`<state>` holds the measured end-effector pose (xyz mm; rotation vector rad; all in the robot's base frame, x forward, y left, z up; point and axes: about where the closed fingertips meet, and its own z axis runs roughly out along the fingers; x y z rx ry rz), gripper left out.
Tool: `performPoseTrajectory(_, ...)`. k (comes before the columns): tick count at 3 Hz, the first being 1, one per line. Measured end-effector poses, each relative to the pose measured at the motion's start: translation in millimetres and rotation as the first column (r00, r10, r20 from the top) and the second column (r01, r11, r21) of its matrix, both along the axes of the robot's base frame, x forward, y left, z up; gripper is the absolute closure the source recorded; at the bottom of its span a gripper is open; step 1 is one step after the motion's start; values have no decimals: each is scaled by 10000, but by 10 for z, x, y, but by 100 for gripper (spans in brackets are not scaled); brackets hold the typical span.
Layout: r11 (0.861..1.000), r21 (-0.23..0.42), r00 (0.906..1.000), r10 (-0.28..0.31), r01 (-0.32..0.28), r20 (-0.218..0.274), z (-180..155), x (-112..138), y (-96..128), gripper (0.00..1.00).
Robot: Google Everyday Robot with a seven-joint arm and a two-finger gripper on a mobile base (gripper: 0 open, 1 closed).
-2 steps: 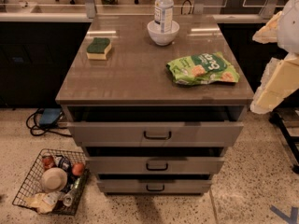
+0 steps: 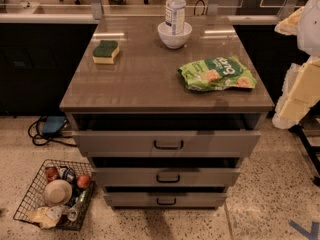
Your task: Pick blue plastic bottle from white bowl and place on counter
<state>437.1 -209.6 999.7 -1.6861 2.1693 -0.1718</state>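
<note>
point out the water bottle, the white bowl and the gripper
clear plastic bottle with white cap [image 2: 175, 13], camera view, its label
small round white bowl [image 2: 174, 39], camera view, front wall
gripper [image 2: 299, 91], camera view, pale body at right edge

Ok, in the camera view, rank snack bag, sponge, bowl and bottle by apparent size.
1. green snack bag.
2. blue plastic bottle, by height; narrow, base hidden in the white bowl.
3. white bowl and sponge look alike; the bowl sits farther back, so unranked.
The gripper is at the right edge, beside the counter.
</note>
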Motion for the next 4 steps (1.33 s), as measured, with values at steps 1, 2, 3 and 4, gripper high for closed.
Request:
performPoseTrajectory(1,10000,0,10000,0,0,2,1,0,0,0)
performPoseTrajectory(2,9966,747,9986,-374,346,374,10,266,-61,0)
performPoseTrajectory(3,9431,3191,9803,-1431,935,1358,30,1025,-268,0)
performPoseTrajectory(4,8306,5512,9516,-2280,797,2060,38,1659,-350,0)
